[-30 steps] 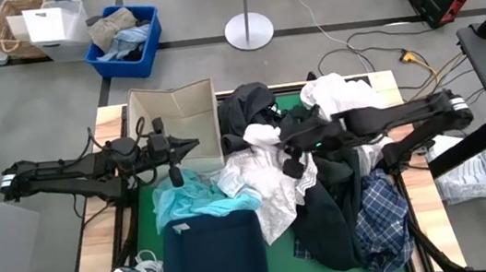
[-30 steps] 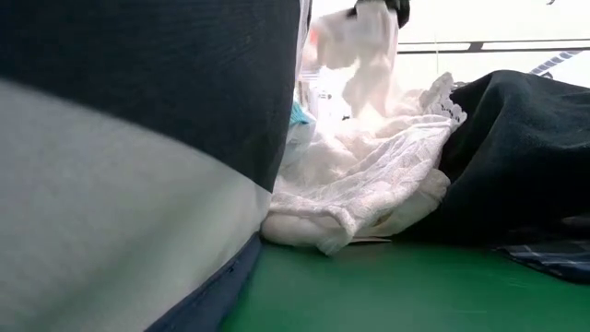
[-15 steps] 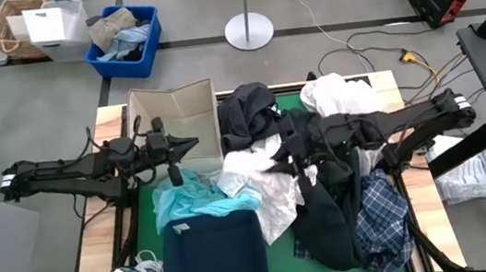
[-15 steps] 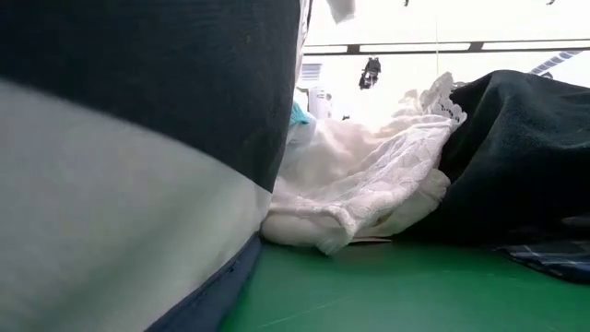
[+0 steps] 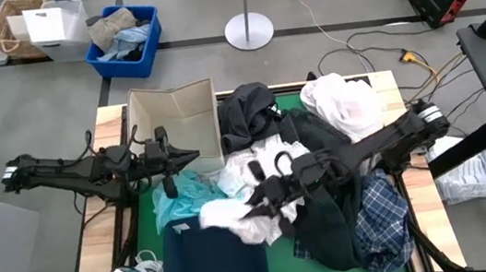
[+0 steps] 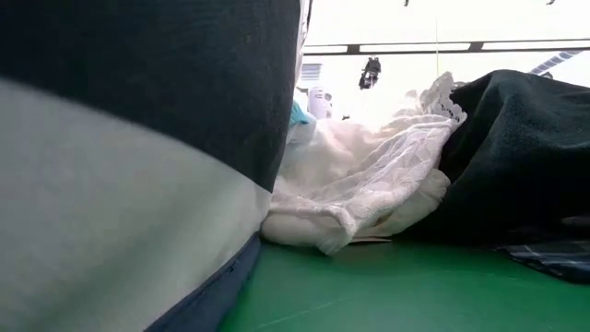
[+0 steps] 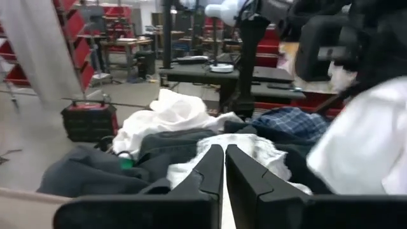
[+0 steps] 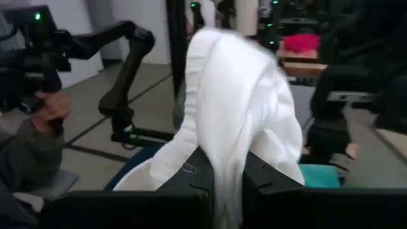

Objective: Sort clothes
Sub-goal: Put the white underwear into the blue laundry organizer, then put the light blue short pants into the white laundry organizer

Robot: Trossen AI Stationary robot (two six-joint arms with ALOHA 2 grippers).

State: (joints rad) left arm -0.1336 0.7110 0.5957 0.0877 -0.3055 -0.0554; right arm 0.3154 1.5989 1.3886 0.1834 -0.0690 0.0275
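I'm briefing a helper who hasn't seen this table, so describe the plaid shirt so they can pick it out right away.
Start at the green table and go to the heap of dark garments on its right side. The plaid shirt lies at that heap's outer edge. It alone has a blue-and-white check; its neighbours are plain.

left gripper (image 5: 167, 167) jaws closed | right gripper (image 5: 263, 200) jaws clamped
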